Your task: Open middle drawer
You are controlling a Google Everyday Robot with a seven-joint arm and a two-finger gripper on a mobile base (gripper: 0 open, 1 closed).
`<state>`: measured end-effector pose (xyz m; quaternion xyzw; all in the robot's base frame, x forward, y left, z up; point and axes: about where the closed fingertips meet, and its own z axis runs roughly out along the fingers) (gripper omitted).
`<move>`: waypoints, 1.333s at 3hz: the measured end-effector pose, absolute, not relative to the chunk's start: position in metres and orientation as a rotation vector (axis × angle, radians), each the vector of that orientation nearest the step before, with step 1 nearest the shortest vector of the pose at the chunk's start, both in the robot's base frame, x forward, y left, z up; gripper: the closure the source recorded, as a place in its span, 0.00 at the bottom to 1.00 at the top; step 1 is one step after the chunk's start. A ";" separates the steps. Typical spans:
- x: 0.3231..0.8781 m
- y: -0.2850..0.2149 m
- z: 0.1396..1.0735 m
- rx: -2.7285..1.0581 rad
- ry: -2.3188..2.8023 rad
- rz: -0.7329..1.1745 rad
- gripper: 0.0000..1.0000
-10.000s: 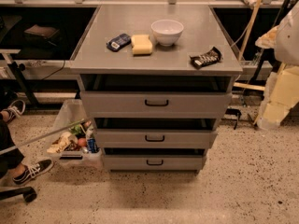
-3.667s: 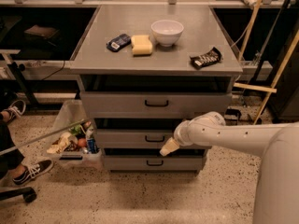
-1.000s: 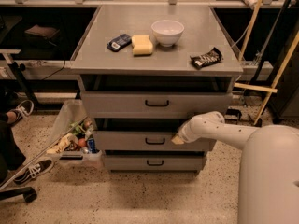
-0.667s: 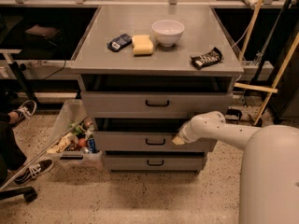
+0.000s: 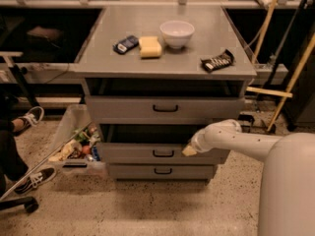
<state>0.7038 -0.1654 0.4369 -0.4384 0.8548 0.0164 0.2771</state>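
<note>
the wide, shallow grey metal middle drawer (image 5: 128,153) sits second down the grey metal cabinet (image 5: 147,16); our pale gripper (image 5: 189,150) meets its front, right of centre; whether it grips anything, we cannot tell.

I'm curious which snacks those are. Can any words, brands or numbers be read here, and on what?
Dark snack wrapper: white lettering, too blurred to read.
Blue packet: markings too blurred to read.
No text shows on the gripper, which is at the middle drawer front, right of its handle.
</note>
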 end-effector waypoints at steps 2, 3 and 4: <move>0.690 -0.169 0.437 -1.159 2.309 0.050 1.00; 0.686 -0.168 0.437 -1.169 2.302 0.049 1.00; 0.686 -0.168 0.438 -1.169 2.302 0.049 1.00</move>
